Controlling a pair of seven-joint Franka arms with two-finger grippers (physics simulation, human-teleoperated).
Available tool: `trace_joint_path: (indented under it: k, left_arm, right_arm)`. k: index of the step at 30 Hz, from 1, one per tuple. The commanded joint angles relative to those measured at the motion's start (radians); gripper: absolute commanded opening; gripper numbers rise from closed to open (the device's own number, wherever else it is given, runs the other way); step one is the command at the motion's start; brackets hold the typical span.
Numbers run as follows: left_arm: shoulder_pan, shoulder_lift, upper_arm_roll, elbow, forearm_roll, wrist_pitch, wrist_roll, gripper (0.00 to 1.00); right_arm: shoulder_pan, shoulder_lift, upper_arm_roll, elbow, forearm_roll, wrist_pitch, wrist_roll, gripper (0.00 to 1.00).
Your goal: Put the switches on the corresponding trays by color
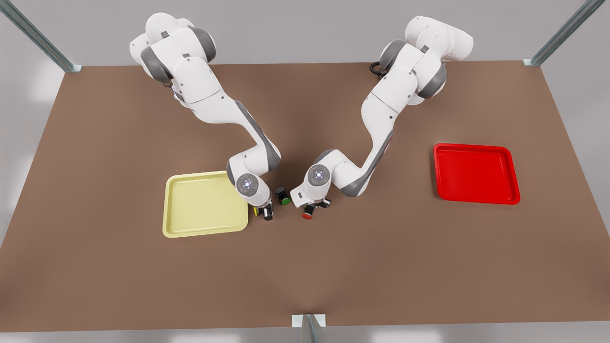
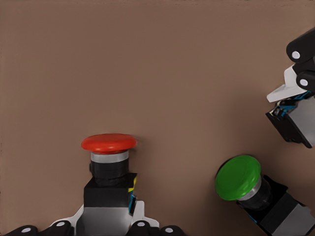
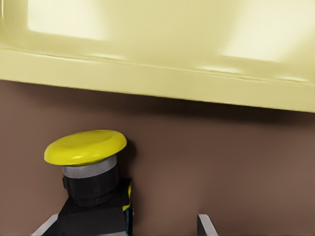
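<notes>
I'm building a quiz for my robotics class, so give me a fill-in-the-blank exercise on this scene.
The left tool's held switch has a ___ cap.
The right tool stands open around the yellow switch, beside the tray coloured ___.
The free switch between the tools has a ___ cap.
Missing: red; yellow; green.

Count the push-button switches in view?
3. Red-capped dark-bodied switch at the left gripper; yellow-capped switch at the right gripper beside the pale yellow tray; green-capped switch lying between them.
</notes>
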Motion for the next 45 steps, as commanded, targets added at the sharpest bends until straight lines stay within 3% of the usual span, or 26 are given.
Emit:
trace_joint_path:
  k: [1, 4, 8, 9, 11, 13, 16, 18, 20, 23, 26, 27, 29, 32, 33, 36, 38, 42, 45]
  left_arm:
    - [0.002, -0.002, 0.000, 0.000, -0.008, -0.006, -0.051, 0.38]
    - [0.014, -0.019, -0.001, 0.000, -0.008, -0.026, -0.050, 0.37]
    - [0.167, -0.201, -0.026, -0.013, -0.008, -0.410, 0.045, 0.38]
    - [0.232, -0.275, -0.026, -0.084, -0.008, -0.459, 0.105, 0.38]
    - [0.430, -0.491, -0.023, -0.337, -0.002, -0.466, 0.234, 0.38]
    - [0.565, -0.582, -0.020, -0.456, -0.001, -0.473, 0.319, 0.39]
    - [0.701, -0.703, -0.011, -0.628, 0.038, -0.436, 0.362, 0.39]
    - [0.726, -0.799, 0.086, -0.771, 0.061, -0.401, 0.440, 0.40]
    - [0.726, -0.807, 0.169, -0.808, 0.102, -0.355, 0.523, 0.40]
    - [0.743, -0.761, 0.178, -0.845, 0.100, -0.267, 0.523, 0.41]
    - [0.761, -0.718, 0.181, -0.845, 0.100, -0.213, 0.524, 0.46]
    - [0.767, -0.712, 0.180, -0.845, 0.100, -0.213, 0.529, 1.00]
    - [0.766, -0.712, 0.180, -0.845, 0.100, -0.213, 0.529, 1.00]
    - [0.766, -0.720, 0.180, -0.843, 0.100, -0.221, 0.523, 1.00]
    - [0.766, -0.744, 0.177, -0.833, 0.100, -0.241, 0.520, 1.00]
    - [0.718, -0.790, -0.011, -0.466, 0.010, -0.569, 0.533, 1.00]
    - [0.666, -0.764, -0.012, -0.300, -0.039, -0.575, 0.526, 1.00]
    - [0.549, -0.749, -0.012, -0.220, -0.097, -0.586, 0.360, 1.00]
    - [0.551, -0.731, -0.011, -0.217, -0.097, -0.586, 0.366, 1.00]
  right_arm:
    - [0.001, 0.000, 0.000, 0.001, 0.000, 0.003, 0.035, 1.00]
    - [0.001, 0.005, 0.002, 0.001, 0.001, 0.003, 0.035, 1.00]
    - [0.003, 0.006, 0.006, -0.001, 0.001, 0.003, 0.037, 1.00]
    - [0.003, 0.006, 0.008, -0.002, 0.001, 0.003, 0.037, 1.00]
    - [0.003, 0.000, 0.008, -0.017, -0.002, 0.001, 0.011, 1.00]
    - [0.003, -0.005, 0.008, -0.041, -0.006, 0.001, 0.003, 1.00]
    - [0.001, -0.008, 0.008, -0.059, -0.017, 0.001, 0.005, 1.00]
    - [0.001, -0.008, 0.008, -0.060, -0.017, 0.001, 0.008, 1.00]
    - [0.000, -0.008, 0.008, -0.059, -0.017, 0.000, 0.009, 1.00]
    - [-0.005, -0.011, 0.008, -0.057, -0.017, -0.004, 0.009, 1.00]
    - [-0.008, -0.020, 0.008, -0.056, -0.017, -0.010, 0.011, 0.91]
    - [-0.010, -0.022, 0.008, -0.056, -0.017, -0.010, 0.012, 0.86]
    - [-0.013, -0.032, 0.008, -0.056, -0.017, -0.013, 0.009, 0.77]
    - [-0.031, -0.048, 0.008, -0.054, -0.017, -0.028, 0.003, 0.56]
    - [-0.034, -0.052, 0.008, -0.048, -0.017, -0.040, 0.003, 0.53]
    - [-0.046, -0.071, 0.008, 0.002, -0.015, -0.048, 0.015, 0.52]
    - [-0.069, -0.092, 0.008, 0.070, -0.015, -0.120, 0.009, 0.52]
    - [-0.149, -0.126, 0.008, 0.079, -0.051, -0.289, -0.129, 0.52]
    - [-0.183, -0.192, 0.008, -0.143, -0.239, -0.295, -0.238, 0.52]
